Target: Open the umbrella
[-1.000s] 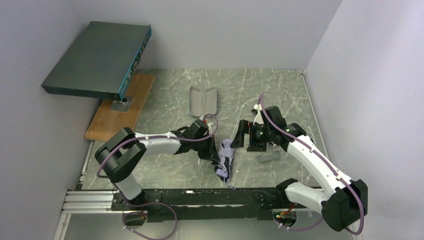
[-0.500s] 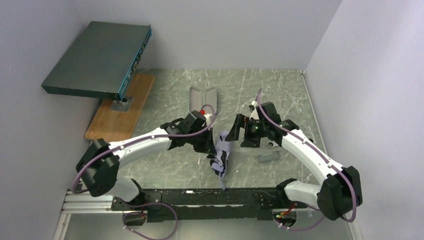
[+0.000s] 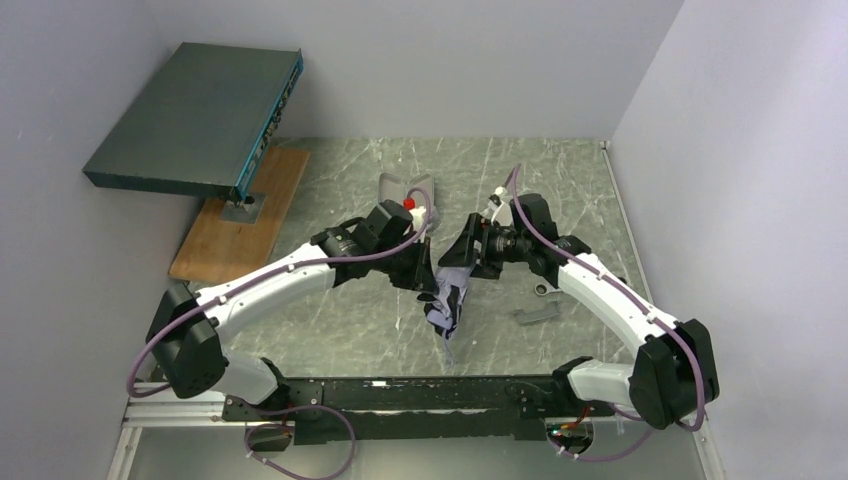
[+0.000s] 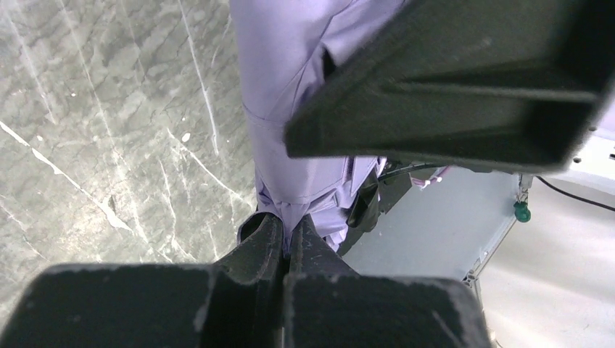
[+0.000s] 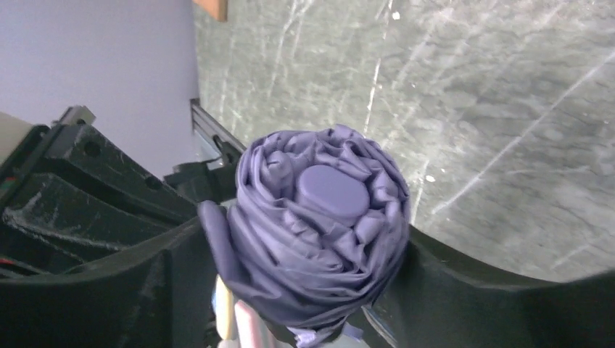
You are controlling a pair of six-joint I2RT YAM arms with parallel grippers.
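Top external view: only the left arm holds the closed umbrella (image 3: pixel 447 303).
Over the table's (image 3: pixel 560 190) middle, the left gripper (image 4: pixel 287 230) is pinched tight on lavender fabric, and the right gripper (image 5: pixel 319 246) is closing around the rolled canopy beneath its round cap.

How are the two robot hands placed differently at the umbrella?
The left gripper has its fingers almost together; the right gripper has its fingers wide apart. The left pinches a thin fabric fold on the side of the umbrella; the right is closing around its bunched, capped end. Only the left holds the lavender umbrella.
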